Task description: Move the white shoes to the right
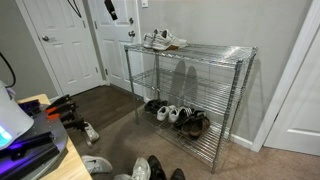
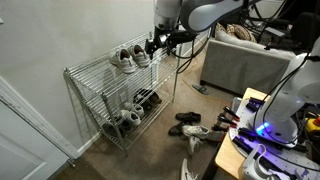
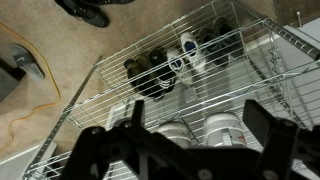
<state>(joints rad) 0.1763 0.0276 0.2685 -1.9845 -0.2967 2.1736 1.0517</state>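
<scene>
Two white shoes [image 1: 163, 40] are sitting side by side as one pair at one end of the top tier of a chrome wire shoe rack [image 1: 218, 50]. They are showing as low-top sneakers in white and light grey, with darker, brownish soles along the bottom edge. In the wrist view the same pair [image 3: 205, 130] is lying just under the camera, pale and rounded on top of the wires.

One gripper [image 2: 155, 45] is hanging just beside the pair at that end of the rack. Its two black fingers [image 3: 268, 125] are standing spread wide, pinching nothing. They are not touching the shoes.

Three tiers are making up the rack. The middle one is carrying nothing visible, and the bottom one is holding a row of at least four shoes [image 1: 178, 115], dark ones flanking a white-and-black pair.

Several loose shoes are lying on the floor in front. At least two whitish ones [image 1: 90, 130] and two black ones [image 1: 150, 168] are showing, though blur is making an exact count uncertain.
</scene>
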